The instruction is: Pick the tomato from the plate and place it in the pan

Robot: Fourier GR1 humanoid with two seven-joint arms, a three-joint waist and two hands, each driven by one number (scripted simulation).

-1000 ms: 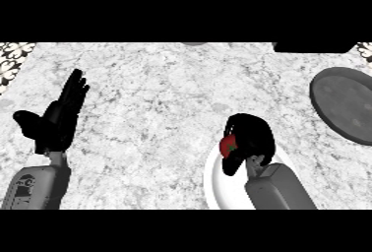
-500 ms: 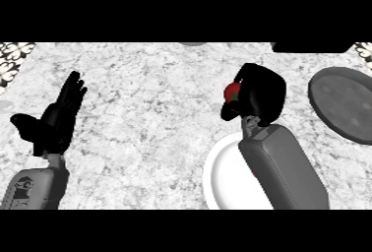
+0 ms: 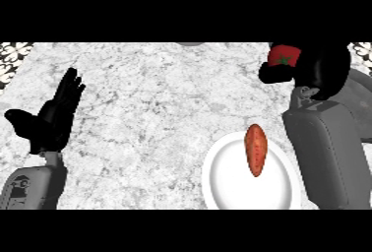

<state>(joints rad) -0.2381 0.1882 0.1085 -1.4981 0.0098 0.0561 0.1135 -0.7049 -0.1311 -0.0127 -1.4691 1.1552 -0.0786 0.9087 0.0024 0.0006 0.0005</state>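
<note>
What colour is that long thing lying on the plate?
Orange-red, seen in the head view: the long vegetable lies on the white plate.

counter (image 3: 167,113): grey-white marbled | plate (image 3: 225,182): plain white | oblong vegetable (image 3: 255,149) on plate: orange-red | tomato (image 3: 283,56) far right: red, green stem mark | right hand (image 3: 320,69), left hand (image 3: 52,118): black | forearms: grey

Landmark: the plate (image 3: 231,189). Left of it your bench (image 3: 160,98) is open all the way to the resting left hand (image 3: 54,118). Right of it, the right forearm (image 3: 327,147) blocks the lane. An orange-red oblong thing (image 3: 255,149) lies on the plate.
</note>
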